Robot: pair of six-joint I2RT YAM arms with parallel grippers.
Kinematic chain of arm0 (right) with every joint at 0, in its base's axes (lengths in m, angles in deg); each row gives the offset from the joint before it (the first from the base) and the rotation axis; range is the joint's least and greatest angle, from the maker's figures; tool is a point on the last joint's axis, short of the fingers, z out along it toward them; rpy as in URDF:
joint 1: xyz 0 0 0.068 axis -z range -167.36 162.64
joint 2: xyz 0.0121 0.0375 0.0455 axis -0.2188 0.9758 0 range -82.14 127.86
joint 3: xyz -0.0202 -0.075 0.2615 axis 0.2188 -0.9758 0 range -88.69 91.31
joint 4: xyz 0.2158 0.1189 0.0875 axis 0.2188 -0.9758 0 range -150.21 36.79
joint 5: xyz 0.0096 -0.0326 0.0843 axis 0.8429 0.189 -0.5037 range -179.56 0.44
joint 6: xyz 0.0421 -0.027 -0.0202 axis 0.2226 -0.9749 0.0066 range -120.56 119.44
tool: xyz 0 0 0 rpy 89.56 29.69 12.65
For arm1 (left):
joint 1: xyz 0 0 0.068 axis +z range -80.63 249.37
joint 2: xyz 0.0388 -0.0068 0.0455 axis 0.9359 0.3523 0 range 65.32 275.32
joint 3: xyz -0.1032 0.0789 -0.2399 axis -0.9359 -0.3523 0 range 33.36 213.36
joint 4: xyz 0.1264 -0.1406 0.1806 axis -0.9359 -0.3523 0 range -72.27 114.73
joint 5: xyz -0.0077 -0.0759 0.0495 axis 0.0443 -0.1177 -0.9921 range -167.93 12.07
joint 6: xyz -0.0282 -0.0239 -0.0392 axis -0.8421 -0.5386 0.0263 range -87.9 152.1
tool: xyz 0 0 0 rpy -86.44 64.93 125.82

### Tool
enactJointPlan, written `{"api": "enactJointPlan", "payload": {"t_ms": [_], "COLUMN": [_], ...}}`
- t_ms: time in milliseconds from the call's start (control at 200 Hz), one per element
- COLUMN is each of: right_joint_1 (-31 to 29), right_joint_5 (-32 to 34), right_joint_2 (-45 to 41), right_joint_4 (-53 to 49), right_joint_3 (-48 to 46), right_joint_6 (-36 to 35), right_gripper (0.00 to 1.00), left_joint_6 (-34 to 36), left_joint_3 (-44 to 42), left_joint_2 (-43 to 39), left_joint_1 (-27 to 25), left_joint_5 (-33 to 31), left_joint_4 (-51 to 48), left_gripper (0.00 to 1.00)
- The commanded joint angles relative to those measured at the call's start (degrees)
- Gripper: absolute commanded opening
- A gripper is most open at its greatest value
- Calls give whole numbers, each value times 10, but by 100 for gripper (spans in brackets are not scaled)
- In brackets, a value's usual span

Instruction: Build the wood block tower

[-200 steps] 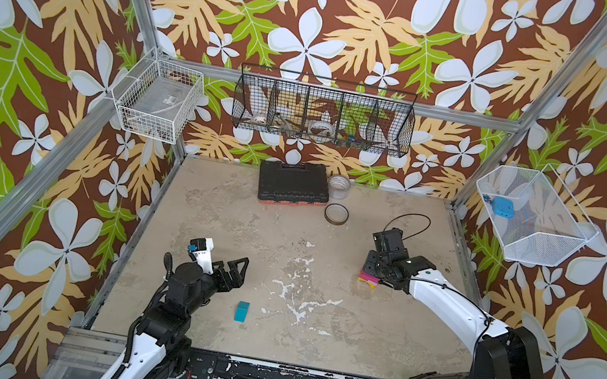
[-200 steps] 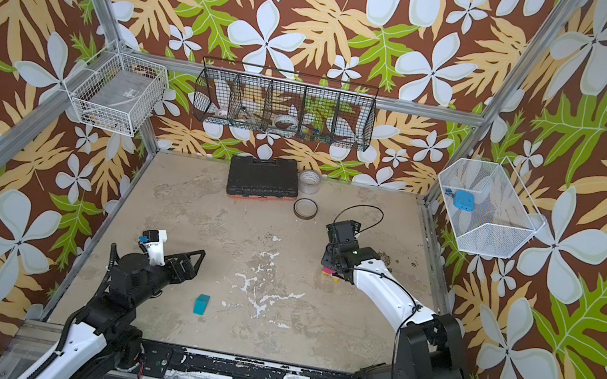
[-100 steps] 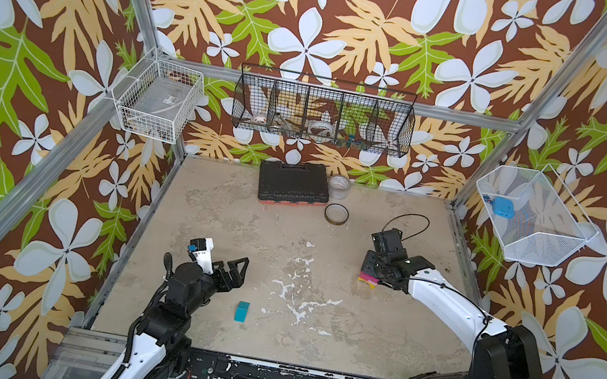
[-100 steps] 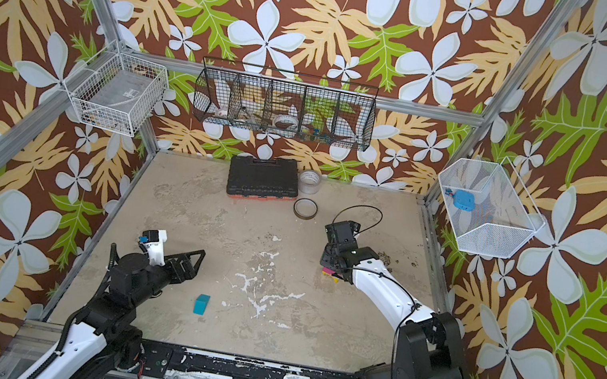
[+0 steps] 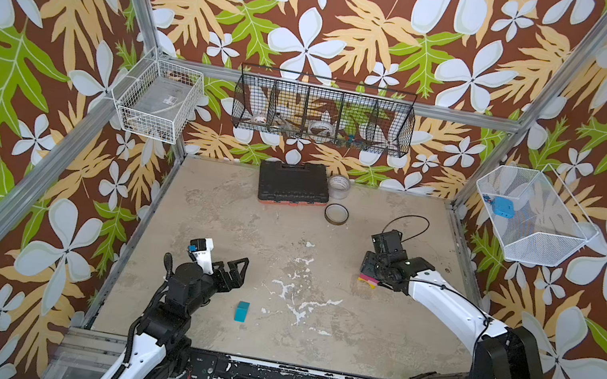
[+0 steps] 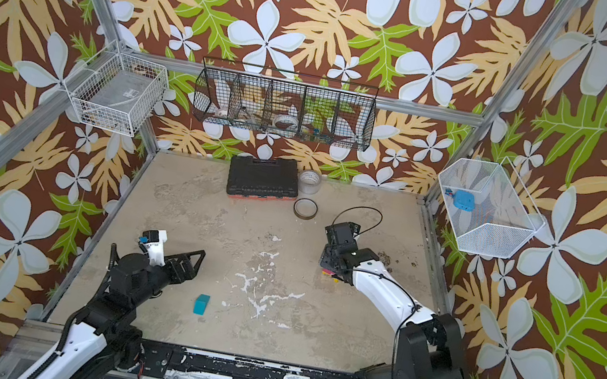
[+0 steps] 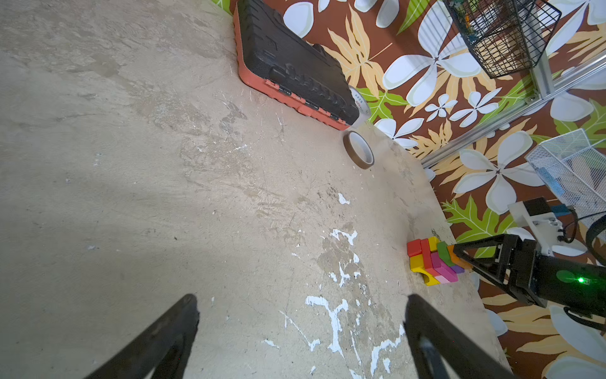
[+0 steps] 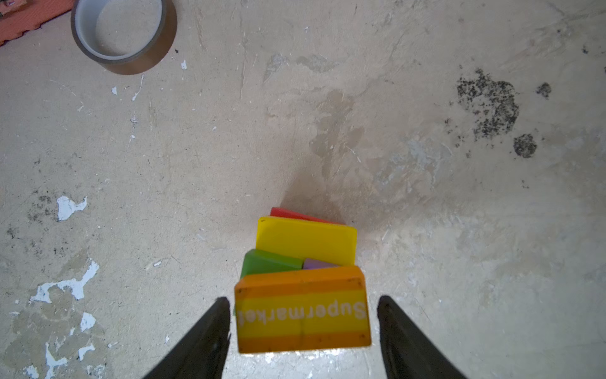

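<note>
A black tool case (image 5: 291, 182) lies at the back of the bench (image 5: 227, 228), with a clear tape roll (image 5: 337, 193) just beside it and a brown tape ring (image 5: 334, 222) near its corner. On the floral walls hang a black wire basket (image 5: 405, 128), a white wire basket (image 5: 148, 125) and a white mesh basket (image 5: 545, 246) holding a blue object (image 5: 501, 206).

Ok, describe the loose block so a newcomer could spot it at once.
Start at the near edge of the table, left side. Beside the open left gripper a teal block lies alone on the bare table; the other visible blocks are stacked in the tower opposite.
</note>
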Motion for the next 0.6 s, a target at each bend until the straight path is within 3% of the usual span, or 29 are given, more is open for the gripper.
{"api": "enactJointPlan", "payload": {"t_ms": [0,596], "right_joint_1": [-1,-1], "right_joint_5": [4,4], "right_joint_2": [-7,-3], "right_joint_4": [4,10], "right_joint_3": [-2,-4], "right_joint_6": [6,18], "right_gripper": [71,57], "left_joint_6": [-6,-7], "left_joint_3": [-1,-2], "left_joint_2": [0,0], "left_joint_1": [0,0], "left_joint_5": [4,4], "left_joint_4": [13,14], "left_gripper": [99,99]}}
